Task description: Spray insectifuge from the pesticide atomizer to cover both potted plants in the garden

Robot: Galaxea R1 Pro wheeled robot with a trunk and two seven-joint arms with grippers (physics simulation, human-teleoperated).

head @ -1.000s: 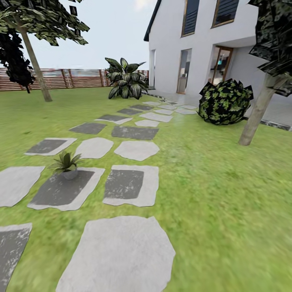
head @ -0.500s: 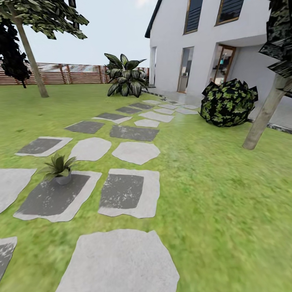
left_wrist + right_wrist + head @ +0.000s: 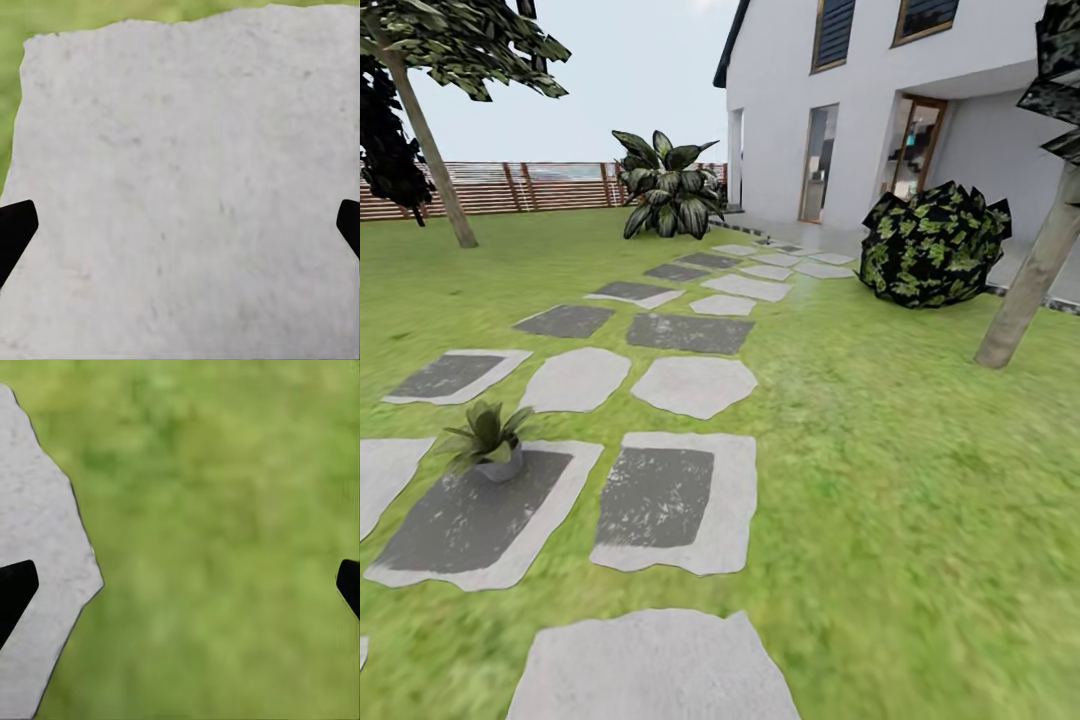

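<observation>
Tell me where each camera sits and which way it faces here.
Head view: on the robot's head, facing forward and down over lawn, stepping stones, one potted plant and the house.
Left wrist view: on the left arm, looking down at a pale stepping stone; black fingertips at both edges.
Right wrist view: same, over grass beside the stone's edge.
Both wrist views share pale stone.

Both the left claw [image 3: 180,229] and right claw [image 3: 180,589] have plain black, tapered fingertips.

Bright, flat daylight, pale sky glare at 12 o'clock. No hard shadows on lawn [image 3: 880,480]. Soft render blur throughout, grass smeared toward 5 o'clock; wrist views blurry.
</observation>
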